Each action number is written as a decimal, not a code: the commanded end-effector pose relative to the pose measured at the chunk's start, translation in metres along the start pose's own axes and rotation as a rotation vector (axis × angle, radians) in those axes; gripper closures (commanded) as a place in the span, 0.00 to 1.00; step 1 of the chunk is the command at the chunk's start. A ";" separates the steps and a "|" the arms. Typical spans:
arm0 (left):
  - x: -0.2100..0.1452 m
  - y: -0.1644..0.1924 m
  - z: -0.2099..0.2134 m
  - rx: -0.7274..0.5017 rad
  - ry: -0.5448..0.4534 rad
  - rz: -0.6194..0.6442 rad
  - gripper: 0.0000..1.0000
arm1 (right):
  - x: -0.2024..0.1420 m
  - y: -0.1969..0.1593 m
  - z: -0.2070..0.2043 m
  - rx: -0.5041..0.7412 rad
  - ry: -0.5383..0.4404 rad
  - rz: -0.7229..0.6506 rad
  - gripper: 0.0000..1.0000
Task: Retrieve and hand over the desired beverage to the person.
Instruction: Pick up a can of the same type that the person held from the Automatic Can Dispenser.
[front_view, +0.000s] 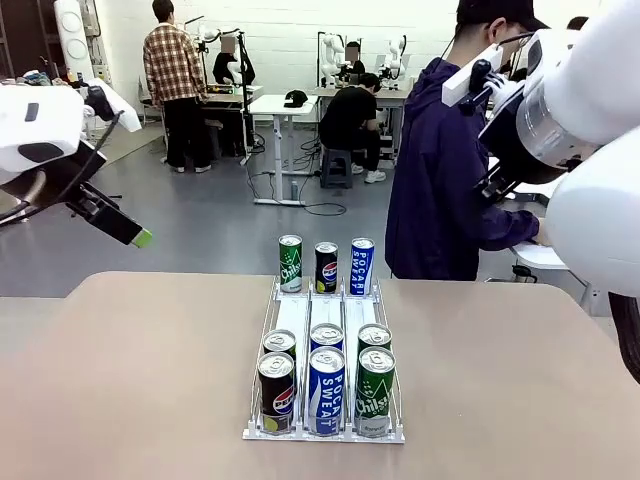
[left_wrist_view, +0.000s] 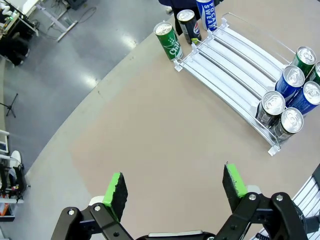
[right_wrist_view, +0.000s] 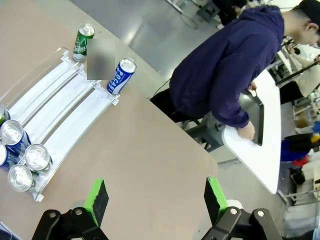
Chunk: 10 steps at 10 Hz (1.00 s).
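A white three-lane can rack (front_view: 295, 315) sits mid-table. At its far end stand a green can (front_view: 290, 263), a black Pepsi can (front_view: 326, 266) and a blue Pocari Sweat can (front_view: 362, 266). At the near end are a Pepsi can (front_view: 277, 392), a Pocari Sweat can (front_view: 326, 390) and a green can (front_view: 375, 392), with one more can behind each. The person (front_view: 440, 170) in a dark hooded jacket stands past the far right edge, turned away, hands at a side table. My left gripper (left_wrist_view: 175, 186) hovers open, high left of the rack (left_wrist_view: 235, 70). My right gripper (right_wrist_view: 156, 197) hangs open above the table's right part.
A white side table (right_wrist_view: 260, 145) with a dark tablet (right_wrist_view: 252, 112) stands beside the person (right_wrist_view: 225, 65). Bare tabletop (front_view: 130, 380) spreads left and right of the rack. Other people and desks are far back across the grey floor.
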<state>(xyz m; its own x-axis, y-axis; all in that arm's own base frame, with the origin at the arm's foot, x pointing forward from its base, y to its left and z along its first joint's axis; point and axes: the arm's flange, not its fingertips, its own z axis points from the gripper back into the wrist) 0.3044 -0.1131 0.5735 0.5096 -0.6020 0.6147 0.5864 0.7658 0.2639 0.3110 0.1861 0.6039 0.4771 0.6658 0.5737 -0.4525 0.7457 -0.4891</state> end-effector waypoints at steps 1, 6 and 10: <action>0.004 -0.006 -0.012 -0.001 0.011 0.007 0.00 | -0.007 0.001 -0.014 0.019 -0.003 -0.012 0.00; 0.007 0.096 0.033 -0.471 0.187 -0.062 0.00 | -0.067 -0.101 0.019 0.392 -0.122 -0.280 0.00; -0.040 0.179 0.042 -0.680 0.017 0.113 0.00 | -0.129 -0.168 0.056 0.380 -0.260 -0.482 0.00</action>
<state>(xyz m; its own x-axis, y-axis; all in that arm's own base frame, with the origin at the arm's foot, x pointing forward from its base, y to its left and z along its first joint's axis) 0.3537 0.0479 0.6330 0.5736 -0.5872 0.5711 0.8098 0.5114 -0.2876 0.2888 -0.0210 0.6546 0.5297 0.2164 0.8201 -0.4843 0.8710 0.0830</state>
